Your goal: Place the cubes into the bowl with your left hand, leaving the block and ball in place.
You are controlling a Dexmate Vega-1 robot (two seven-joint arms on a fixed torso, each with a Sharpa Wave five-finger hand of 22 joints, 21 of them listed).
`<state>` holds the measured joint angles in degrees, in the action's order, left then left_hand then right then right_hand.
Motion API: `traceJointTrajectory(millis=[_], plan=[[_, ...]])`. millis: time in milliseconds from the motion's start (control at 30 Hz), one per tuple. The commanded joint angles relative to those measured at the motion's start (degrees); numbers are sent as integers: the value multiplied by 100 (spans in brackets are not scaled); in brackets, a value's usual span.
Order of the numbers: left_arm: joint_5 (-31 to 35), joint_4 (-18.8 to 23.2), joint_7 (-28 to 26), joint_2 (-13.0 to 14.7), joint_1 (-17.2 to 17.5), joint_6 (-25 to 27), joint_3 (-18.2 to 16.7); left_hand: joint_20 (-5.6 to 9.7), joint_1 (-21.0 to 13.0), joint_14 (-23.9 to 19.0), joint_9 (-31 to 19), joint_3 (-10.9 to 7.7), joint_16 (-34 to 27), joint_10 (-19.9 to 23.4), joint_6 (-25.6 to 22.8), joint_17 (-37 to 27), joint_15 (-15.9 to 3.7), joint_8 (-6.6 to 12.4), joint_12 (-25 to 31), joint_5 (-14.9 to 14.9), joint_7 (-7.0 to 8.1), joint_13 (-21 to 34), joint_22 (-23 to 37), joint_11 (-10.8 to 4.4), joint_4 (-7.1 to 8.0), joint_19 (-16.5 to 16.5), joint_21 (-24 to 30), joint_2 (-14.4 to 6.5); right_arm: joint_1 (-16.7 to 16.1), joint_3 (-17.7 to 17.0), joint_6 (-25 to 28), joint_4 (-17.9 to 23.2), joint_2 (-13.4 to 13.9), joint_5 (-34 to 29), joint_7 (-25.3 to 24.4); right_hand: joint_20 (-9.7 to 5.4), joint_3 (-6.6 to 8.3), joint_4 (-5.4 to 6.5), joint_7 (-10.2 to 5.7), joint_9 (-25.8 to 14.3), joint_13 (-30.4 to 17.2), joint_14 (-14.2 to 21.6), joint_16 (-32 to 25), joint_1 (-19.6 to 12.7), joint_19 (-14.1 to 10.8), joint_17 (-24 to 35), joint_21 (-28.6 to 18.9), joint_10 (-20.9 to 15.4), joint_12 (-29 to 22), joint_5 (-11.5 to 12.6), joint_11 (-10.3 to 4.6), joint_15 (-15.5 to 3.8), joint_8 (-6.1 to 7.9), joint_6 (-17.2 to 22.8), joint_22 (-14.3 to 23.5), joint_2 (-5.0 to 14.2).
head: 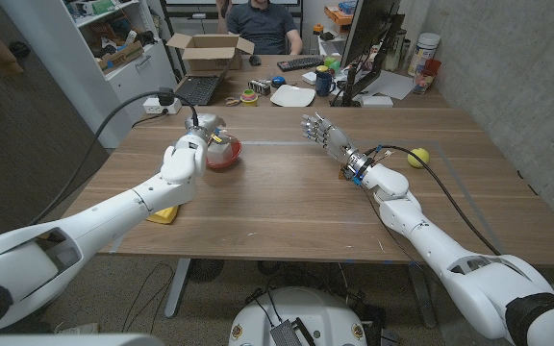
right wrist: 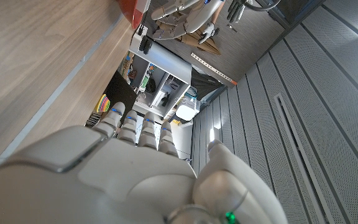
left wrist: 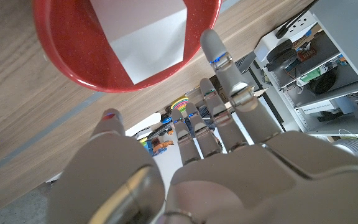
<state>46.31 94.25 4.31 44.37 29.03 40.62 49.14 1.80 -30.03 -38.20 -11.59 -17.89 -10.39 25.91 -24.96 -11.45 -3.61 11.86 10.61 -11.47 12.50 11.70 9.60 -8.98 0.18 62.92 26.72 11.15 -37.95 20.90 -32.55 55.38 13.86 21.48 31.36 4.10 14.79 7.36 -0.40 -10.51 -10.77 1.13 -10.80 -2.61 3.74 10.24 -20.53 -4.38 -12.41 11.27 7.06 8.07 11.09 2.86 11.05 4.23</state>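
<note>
Left hand (head: 183, 160) empty, fingers loosely apart, hovering just beside the red bowl (head: 225, 155), a white cube (left wrist: 143, 38) already inside; yellow block (head: 164, 214) under that forearm, ball (head: 416, 158) nearer the open right hand (head: 326, 132).

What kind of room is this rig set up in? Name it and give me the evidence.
Probably a robotics lab or workshop office. Behind the wooden table a person sits at a cluttered desk with a keyboard and monitor; an open cardboard box and equipment shelves stand nearby.
</note>
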Motion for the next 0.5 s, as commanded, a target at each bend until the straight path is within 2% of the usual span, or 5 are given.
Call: traceJointTrajectory(millis=[33, 400, 467, 500], plan=[[166, 268, 197, 79, 36, 70, -105, -35, 113, 55, -23, 98, -32, -46, 56, 0, -439, -14, 17, -32, -2, 12, 6, 37, 13, -3, -38, 8, 13, -18, -30, -20, -13, 30, 53, -18, -26, -18, 18, -25, -14, 31, -3, -6, -31, 12, 1, -29, 0, 39, 37, -4, 4, 13, 17, -41], [319, 565, 258, 181, 143, 153, -247, -64, 339, 84, -23, 324, -50, -90, 103, 14, -418, -20, 30, -57, -3, 5, 7, 127, 48, 13, -133, 19, -28, -24, -25, 56, 16, 29, 36, -16, -35, -15, 16, -25, -14, 33, -2, -2, -33, 12, 10, -26, 1, 41, 46, -10, 2, 9, 17, -44], [198, 654, 261, 190, 200, 131, -366, -71, 369, 88, -23, 351, -51, -94, 108, 15, -405, -21, 31, -59, -5, 4, 7, 131, 55, 16, -143, 21, -34, -19, -33, 72, 23, 24, 33, -17, -36, -14, 19, -25, -14, 32, -2, -1, -33, 12, 12, -30, 0, 41, 42, -6, 3, 10, 17, -45], [353, 660, 227, 221, 194, 142, -300, -74, 406, 88, -23, 383, -54, -103, 113, 16, -397, -22, 30, -61, -8, 4, 6, 143, 63, 23, -153, 25, -42, -20, -15, 95, 27, 31, 29, -16, -37, -14, 13, -25, -14, 33, -2, -1, -34, 13, 12, -30, 0, 41, 42, -6, 2, 8, 17, -45]])
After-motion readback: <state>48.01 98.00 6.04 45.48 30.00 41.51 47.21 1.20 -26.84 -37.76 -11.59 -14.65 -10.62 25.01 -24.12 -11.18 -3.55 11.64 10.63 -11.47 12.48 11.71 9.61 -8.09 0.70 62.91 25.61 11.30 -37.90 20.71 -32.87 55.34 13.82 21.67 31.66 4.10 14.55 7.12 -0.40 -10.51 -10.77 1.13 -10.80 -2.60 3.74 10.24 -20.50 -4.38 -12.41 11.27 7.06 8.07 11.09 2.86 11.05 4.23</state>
